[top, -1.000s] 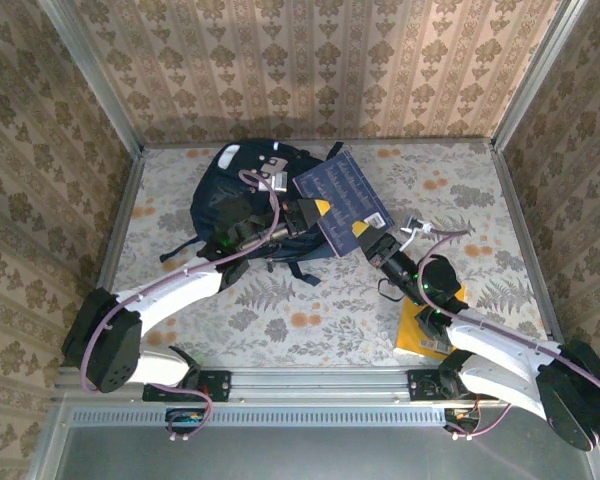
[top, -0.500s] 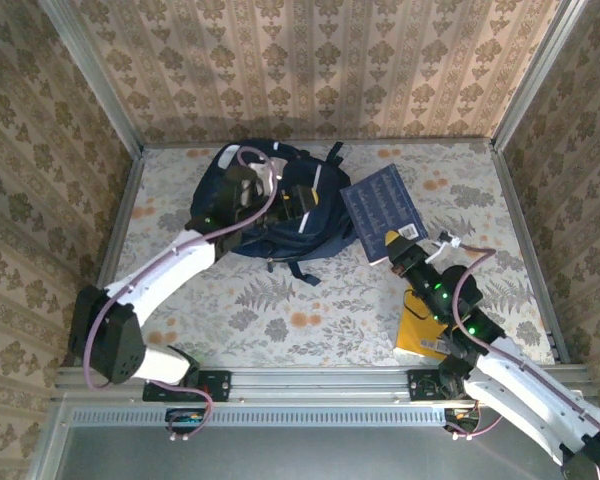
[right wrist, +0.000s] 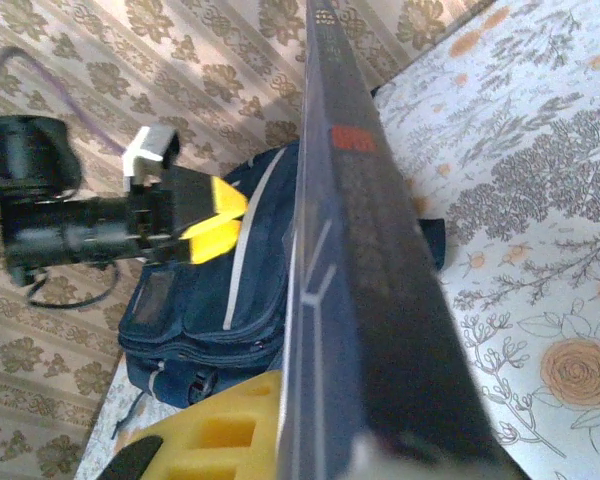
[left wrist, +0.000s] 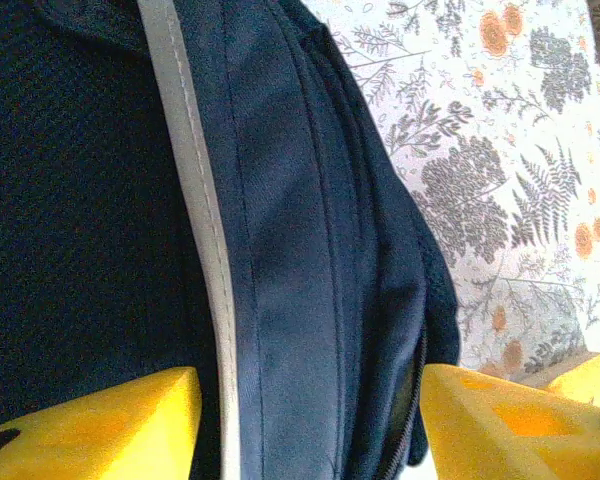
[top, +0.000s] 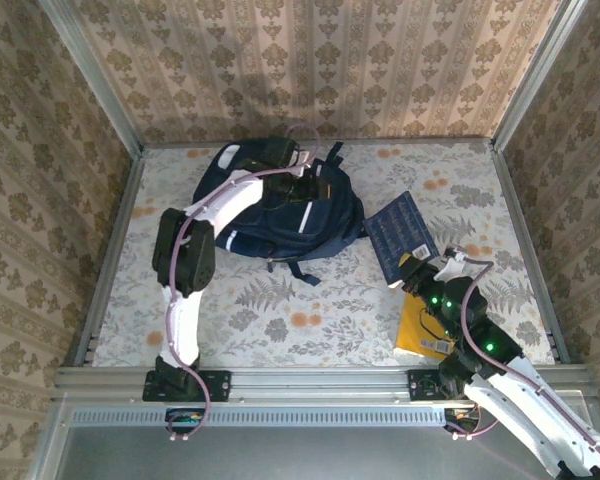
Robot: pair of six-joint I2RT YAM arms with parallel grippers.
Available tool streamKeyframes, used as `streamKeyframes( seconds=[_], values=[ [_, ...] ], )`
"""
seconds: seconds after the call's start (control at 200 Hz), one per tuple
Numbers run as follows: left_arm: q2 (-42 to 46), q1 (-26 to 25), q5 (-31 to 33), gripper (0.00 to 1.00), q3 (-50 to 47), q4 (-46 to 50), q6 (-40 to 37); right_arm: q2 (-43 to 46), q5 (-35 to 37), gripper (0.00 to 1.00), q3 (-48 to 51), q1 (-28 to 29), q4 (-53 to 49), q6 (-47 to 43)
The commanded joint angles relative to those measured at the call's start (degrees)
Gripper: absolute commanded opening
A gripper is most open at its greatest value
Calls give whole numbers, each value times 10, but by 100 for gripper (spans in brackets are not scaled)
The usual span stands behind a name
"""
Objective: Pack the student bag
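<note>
The student bag (top: 325, 225) lies flat on the table (top: 310, 320) against the far edge, a little left of the middle, with loose straps trailing toward the near side. It is dark navy, and a white reflective stripe (left wrist: 195, 230) runs along its front.

The left gripper (left wrist: 305, 390) is over the bag's upper right part with its jaws standing apart. In the left wrist view the yellow fingers (left wrist: 100, 425) sit one on each side of a raised fold of navy fabric, the stripe just inside the left one. I cannot tell whether the pads press on the cloth. The bag is not lifted.

Just beside the bag's right side is a blue book (top: 400, 232), over the right half of the table. The right gripper (top: 410, 268) is closed on its near end. From the right wrist the book is seen edge-on, with a red mark on its spine, and its far end points toward the bag.

Near the right corner of the near edge a flat yellow item (top: 412, 335) lies on the table, partly under the right arm — what it is cannot be made out. Patterned walls (top: 310, 60) enclose the table on three sides.
</note>
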State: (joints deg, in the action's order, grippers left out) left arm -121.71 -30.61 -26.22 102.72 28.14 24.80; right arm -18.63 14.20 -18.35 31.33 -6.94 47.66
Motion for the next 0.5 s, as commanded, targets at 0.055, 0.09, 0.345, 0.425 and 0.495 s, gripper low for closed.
streamKeyframes(
  seconds=[0.055,0.09,0.345,0.425,0.495],
  values=[
    [-36,-7,-47,53,49,34,-30,24,1,0,24,-2,4,-16],
    [-44,-9,-49,50,52,33,-30,24,-4,0,30,-2,10,-15],
    [-100,-19,33,15,131,120,-50,6,-30,0,39,-8,55,-23],
    [-106,-33,86,0,172,176,-83,-1,-33,0,30,-9,51,-38],
    [-91,-44,112,0,190,199,-108,-4,-28,0,15,-11,33,-53]
  ],
)
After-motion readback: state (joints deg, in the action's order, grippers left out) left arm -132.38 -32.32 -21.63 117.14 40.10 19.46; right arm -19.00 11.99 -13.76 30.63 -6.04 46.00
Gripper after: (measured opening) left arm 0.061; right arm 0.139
